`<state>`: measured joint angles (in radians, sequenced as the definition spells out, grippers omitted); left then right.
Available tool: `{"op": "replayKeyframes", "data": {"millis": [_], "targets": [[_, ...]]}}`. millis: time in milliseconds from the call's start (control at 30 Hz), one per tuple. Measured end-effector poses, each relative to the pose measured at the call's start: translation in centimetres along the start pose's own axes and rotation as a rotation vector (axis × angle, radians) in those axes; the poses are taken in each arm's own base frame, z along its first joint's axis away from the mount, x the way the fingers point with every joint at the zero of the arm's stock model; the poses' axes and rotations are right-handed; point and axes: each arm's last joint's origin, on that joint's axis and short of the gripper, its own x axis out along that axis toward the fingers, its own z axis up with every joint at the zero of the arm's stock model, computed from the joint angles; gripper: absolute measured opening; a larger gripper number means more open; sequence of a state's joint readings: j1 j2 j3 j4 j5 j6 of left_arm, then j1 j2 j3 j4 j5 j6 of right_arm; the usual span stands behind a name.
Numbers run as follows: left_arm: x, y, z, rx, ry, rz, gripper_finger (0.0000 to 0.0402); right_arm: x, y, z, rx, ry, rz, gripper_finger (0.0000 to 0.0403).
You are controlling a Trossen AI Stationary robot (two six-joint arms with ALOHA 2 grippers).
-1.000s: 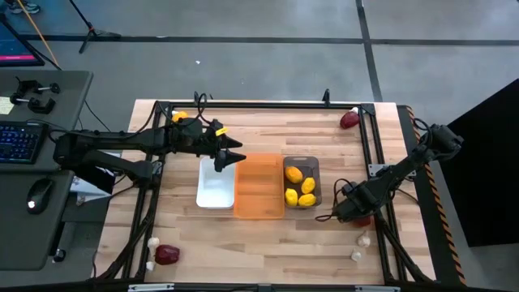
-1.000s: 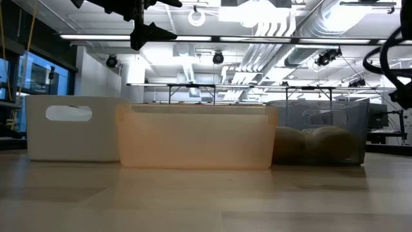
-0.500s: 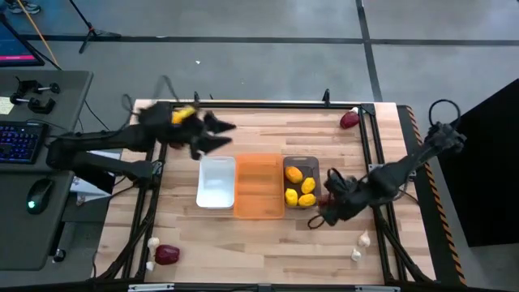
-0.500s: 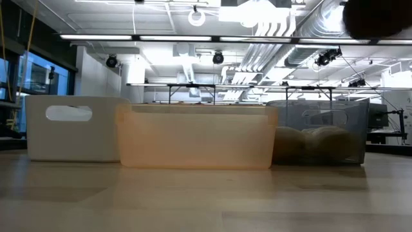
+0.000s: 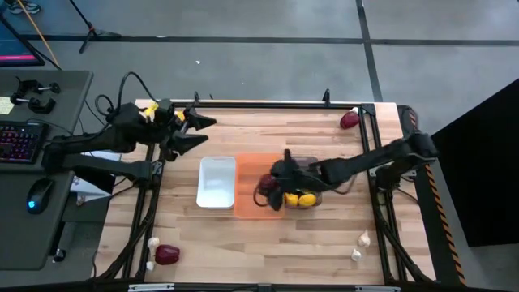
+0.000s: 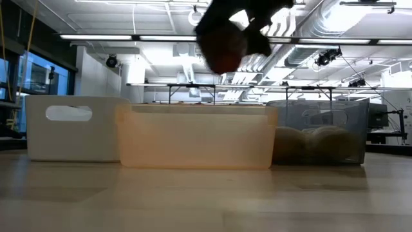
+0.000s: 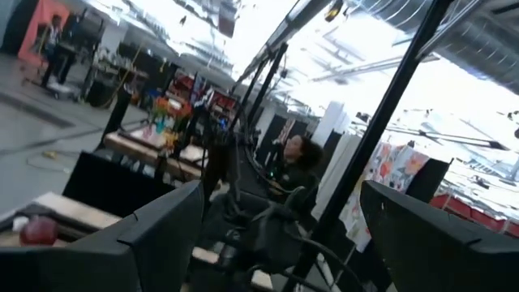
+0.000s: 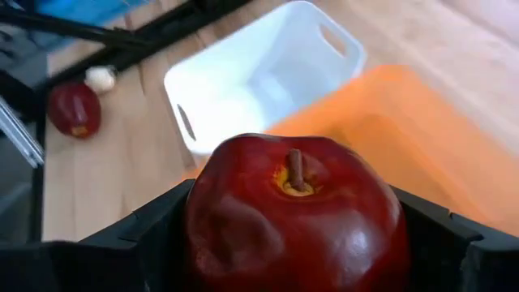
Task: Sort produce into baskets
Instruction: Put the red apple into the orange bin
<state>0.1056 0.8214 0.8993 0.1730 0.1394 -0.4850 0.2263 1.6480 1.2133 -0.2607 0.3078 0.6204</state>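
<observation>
I have the right gripper (image 5: 268,193) out over the orange basket (image 5: 253,174), its fingers (image 8: 134,243) clamped on either side of a dark red apple (image 8: 296,215), stem facing my wrist camera. From the low camera the apple (image 6: 225,48) hangs clear above the basket rims, blurred, over the orange basket (image 6: 196,136). The white basket (image 5: 216,182) sits touching the orange one on its left, and through the right wrist camera I see nothing inside it (image 8: 259,81). The grey basket (image 5: 302,165) touches the orange one on the other side and holds yellow lemons (image 5: 302,199), partly covered by my right arm.

My left gripper (image 5: 195,132) is raised near the far left corner of the worktop (image 5: 268,243), fingers apart and holding nothing.

Loose produce on the worktop: a red fruit (image 5: 166,255) near the front left corner with whitish bulbs (image 5: 153,242) just beside it, another red fruit (image 5: 349,120) at the far right corner, and two whitish bulbs (image 5: 360,246) near the front right
</observation>
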Motion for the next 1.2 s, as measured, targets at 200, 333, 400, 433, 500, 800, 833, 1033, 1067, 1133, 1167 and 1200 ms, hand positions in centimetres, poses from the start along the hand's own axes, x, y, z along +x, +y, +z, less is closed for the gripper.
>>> {"op": "replayKeyframes", "data": {"millis": [200, 333, 400, 433, 500, 800, 833, 1033, 1067, 1133, 1167, 1200], "targets": [[0.3, -0.1, -0.4, -0.007, 0.019, -0.010, 0.0319, 4.8, -0.8, -0.6, 0.055, 0.049, 0.112, 0.0313], [0.3, -0.2, -0.4, -0.008, 0.022, -0.012, 0.0319, 6.6, -1.4, -0.6, 0.197, 0.070, 0.175, 0.0314], [0.3, -0.2, -0.4, -0.008, 0.022, -0.012, 0.0319, 7.1, -1.6, -0.4, 0.298, 0.067, 0.189, 0.0314], [0.3, -0.2, -0.4, -0.009, 0.023, -0.011, 0.0319, 7.2, -1.7, -0.5, 0.339, 0.085, 0.196, 0.0314], [0.3, -0.2, -0.4, -0.009, 0.024, -0.015, 0.0319, 7.4, -2.1, -0.4, 0.354, 0.107, 0.203, 0.0314], [0.3, -0.2, -0.4, -0.009, 0.027, -0.020, 0.0319, 7.5, -2.7, -0.3, 0.353, 0.160, 0.240, 0.0335], [0.3, -0.2, -0.4, -0.009, 0.027, -0.020, 0.0319, 7.5, -2.7, -0.3, 0.345, 0.161, 0.240, 0.0345], [0.3, -0.2, -0.4, -0.004, 0.028, -0.022, 0.0319, 7.5, -2.9, -0.7, 0.338, 0.197, 0.202, 0.0389], [0.3, -0.2, -0.4, 0.005, 0.028, -0.022, 0.0319, 7.5, -3.0, -0.7, 0.346, 0.201, 0.199, 0.0384], [0.3, -0.2, -0.4, 0.022, 0.030, -0.026, 0.0319, 7.6, -3.4, -0.5, 0.349, 0.225, 0.230, 0.0375], [0.3, -0.2, -0.5, 0.031, 0.033, -0.032, 0.0319, 7.6, -3.7, -0.2, 0.355, 0.248, 0.257, 0.0372], [0.3, -0.3, -0.5, 0.039, 0.037, -0.042, 0.0319, 7.5, -3.9, 0.1, 0.376, 0.280, 0.288, 0.0371]]}}
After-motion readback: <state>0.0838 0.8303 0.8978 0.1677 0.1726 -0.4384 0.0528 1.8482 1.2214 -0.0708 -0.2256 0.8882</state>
